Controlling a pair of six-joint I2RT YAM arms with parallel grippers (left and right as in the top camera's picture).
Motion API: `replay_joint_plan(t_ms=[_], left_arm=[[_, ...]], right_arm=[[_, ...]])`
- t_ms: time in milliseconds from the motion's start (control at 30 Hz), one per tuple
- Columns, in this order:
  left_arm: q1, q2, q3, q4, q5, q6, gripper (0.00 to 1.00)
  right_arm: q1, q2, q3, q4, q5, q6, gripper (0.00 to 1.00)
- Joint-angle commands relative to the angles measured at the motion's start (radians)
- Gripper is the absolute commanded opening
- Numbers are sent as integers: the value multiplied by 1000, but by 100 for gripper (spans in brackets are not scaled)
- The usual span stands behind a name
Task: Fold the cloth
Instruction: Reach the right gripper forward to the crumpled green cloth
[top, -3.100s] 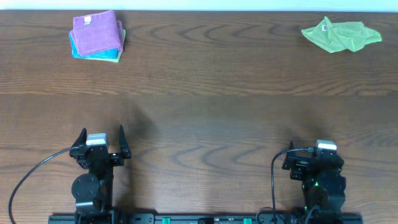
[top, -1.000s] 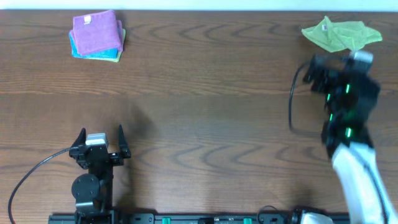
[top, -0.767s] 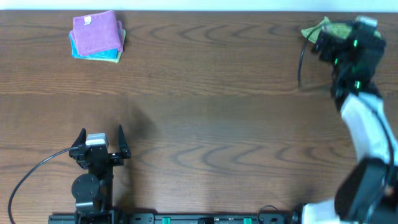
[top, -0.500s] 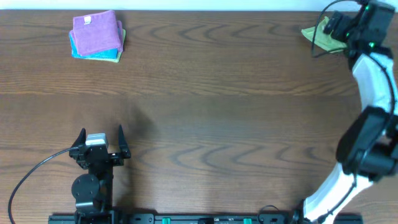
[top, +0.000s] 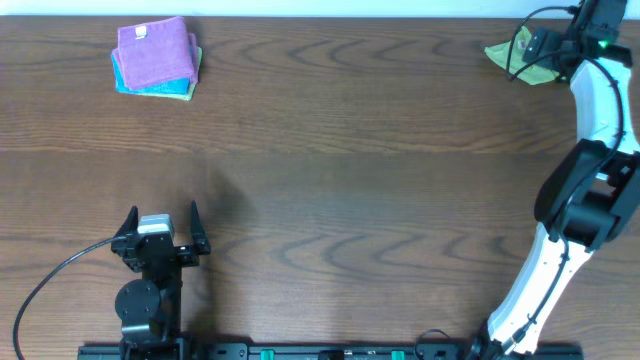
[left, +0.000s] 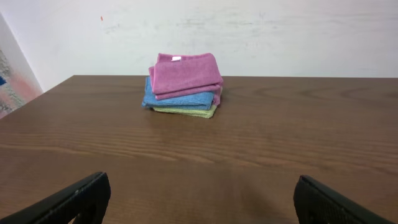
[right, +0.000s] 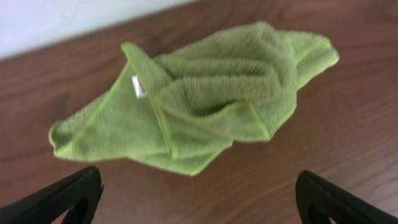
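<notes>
Overhead: right claw (top: 537, 52) hangs at the far corner of the desk (top: 350, 150), jaws spread wide, over the crumpled green cloth (top: 500, 51). Left claw (top: 164, 217) is open, gripping nothing. Left wrist: folded stack (left: 183, 84) well ahead of it. Right wrist: cloth lies just ahead between the fingers, clear of both, white tag (right: 138, 87) showing

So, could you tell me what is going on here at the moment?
The right arm is stretched out to the far right corner of the table, with the right gripper open and poised at the cloth, not touching it. The cloth lies crumpled, not yet folded. The left gripper sits open near the front edge, idle, facing a stack of folded cloths at the far left.
</notes>
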Motion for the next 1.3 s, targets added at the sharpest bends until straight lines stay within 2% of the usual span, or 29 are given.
replay_joint_plan(t_ms=[0, 33, 67, 133, 333, 733, 1267], left_arm=[[2, -6, -35, -19, -14, 18, 95], [2, -6, -35, -19, -14, 18, 95], [2, -6, -35, -19, -13, 18, 95], [2, -6, -35, -19, -14, 18, 96], [2, -6, -35, -19, -13, 18, 95], [2, -6, -35, -19, -14, 18, 95], [2, -6, -35, -19, -14, 18, 95]], right_arm=[[-1, 2, 28, -16, -31, -15, 93], [0, 2, 28, -20, -34, -15, 88], [0, 2, 28, -20, -35, -15, 88], [2, 2, 28, -21, -59, -20, 99], [22, 3, 28, 58, 61, -18, 97], [20, 69, 29, 150, 95, 8, 85], [10, 148, 29, 190, 87, 45, 78]])
